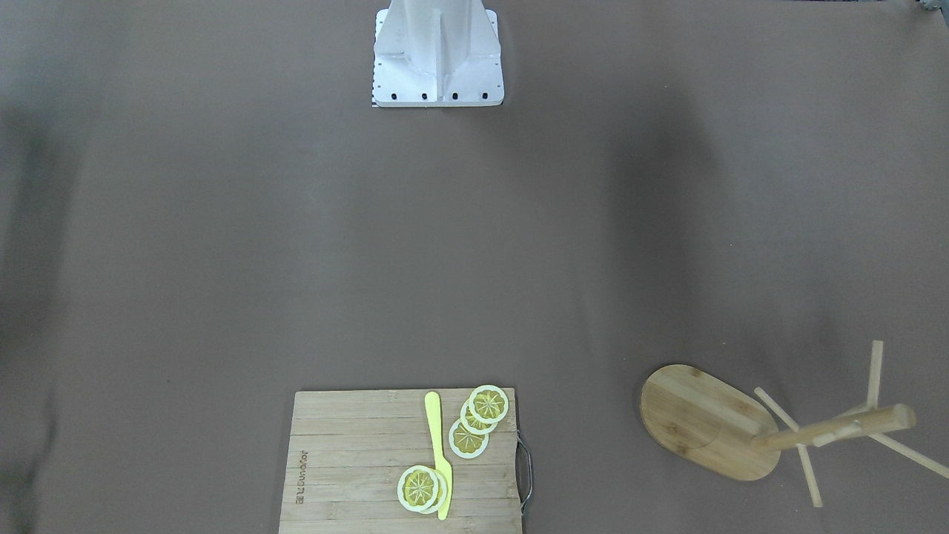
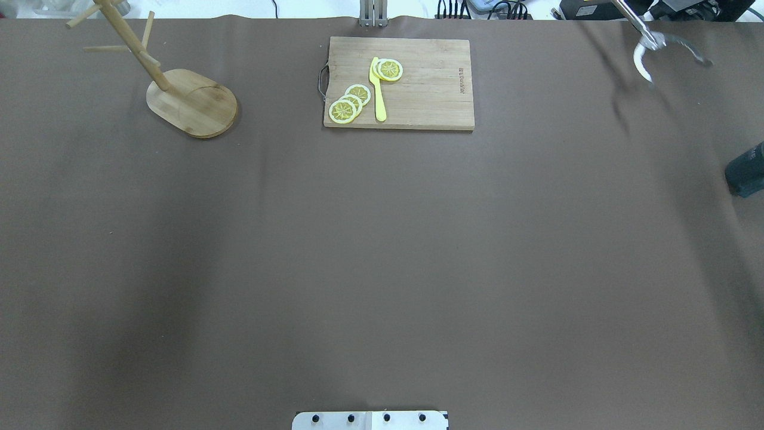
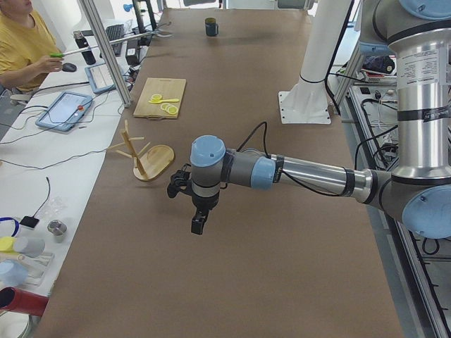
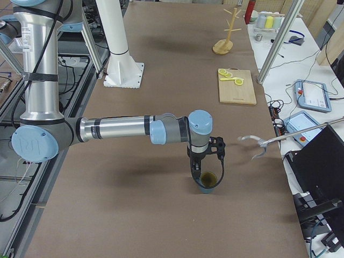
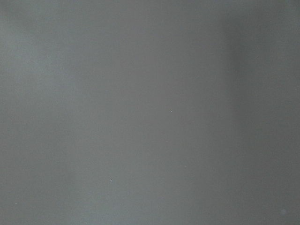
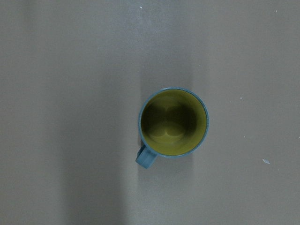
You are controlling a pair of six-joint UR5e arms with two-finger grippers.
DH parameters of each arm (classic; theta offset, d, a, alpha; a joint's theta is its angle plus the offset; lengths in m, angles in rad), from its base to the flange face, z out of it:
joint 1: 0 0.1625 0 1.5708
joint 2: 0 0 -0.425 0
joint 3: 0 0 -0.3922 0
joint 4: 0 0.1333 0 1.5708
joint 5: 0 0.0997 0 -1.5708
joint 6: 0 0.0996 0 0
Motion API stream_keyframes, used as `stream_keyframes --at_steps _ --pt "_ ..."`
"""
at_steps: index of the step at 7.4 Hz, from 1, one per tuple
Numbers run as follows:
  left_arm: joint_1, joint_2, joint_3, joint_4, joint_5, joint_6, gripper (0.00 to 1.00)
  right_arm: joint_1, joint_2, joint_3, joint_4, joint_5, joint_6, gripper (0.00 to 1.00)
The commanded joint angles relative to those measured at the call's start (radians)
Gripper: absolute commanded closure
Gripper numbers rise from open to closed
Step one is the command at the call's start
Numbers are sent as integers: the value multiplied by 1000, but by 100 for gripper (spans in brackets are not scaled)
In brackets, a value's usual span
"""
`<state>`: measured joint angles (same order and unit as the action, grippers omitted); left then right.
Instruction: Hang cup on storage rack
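From my remote station I see the cup [image 6: 173, 122] standing upright on the brown bench [image 2: 382, 269]. The right wrist camera looks straight down into its yellowish-olive inside, and its handle points to the lower left of that view. In the overhead view only a slice of the cup [image 2: 746, 170] shows at the right edge, so it sits far out toward the robot's right end of the bench. From the right-side camera, the right gripper [image 4: 207, 170] hangs directly above the cup [image 4: 208, 181], pointing down. I cannot tell from that angle whether it is open or closed, but it does not touch the rim. The storage rack [image 2: 192, 103] stands upright on its oval base at the opposite end, near the far left corner on the operators' side and well apart from the cup. The left gripper [image 3: 199, 224] hangs over bare bench farther out toward the left end than the storage rack [image 3: 148, 156], and its wrist camera shows only bench surface. I cannot tell whether it is open or closed either. Between the two ends, at the far edge, lies a cutting board [image 2: 418, 89] with lemon slices [image 2: 343, 110] and a yellow knife [image 2: 378, 89] on it. A reacher tool [image 2: 653, 48] pokes in over the far right corner, and a person [image 3: 21, 42] sits at the side table.
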<state>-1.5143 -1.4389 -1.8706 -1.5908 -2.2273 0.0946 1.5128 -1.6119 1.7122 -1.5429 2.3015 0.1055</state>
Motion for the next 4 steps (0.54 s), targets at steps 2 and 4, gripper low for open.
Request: stream_keyframes --at_steps 2,4 --pt "3 2 -9 -14 0 -2 2 1 -10 7 1 4 3 0" --pt "0 9 -9 -14 6 -3 2 1 -11 3 1 6 2 0"
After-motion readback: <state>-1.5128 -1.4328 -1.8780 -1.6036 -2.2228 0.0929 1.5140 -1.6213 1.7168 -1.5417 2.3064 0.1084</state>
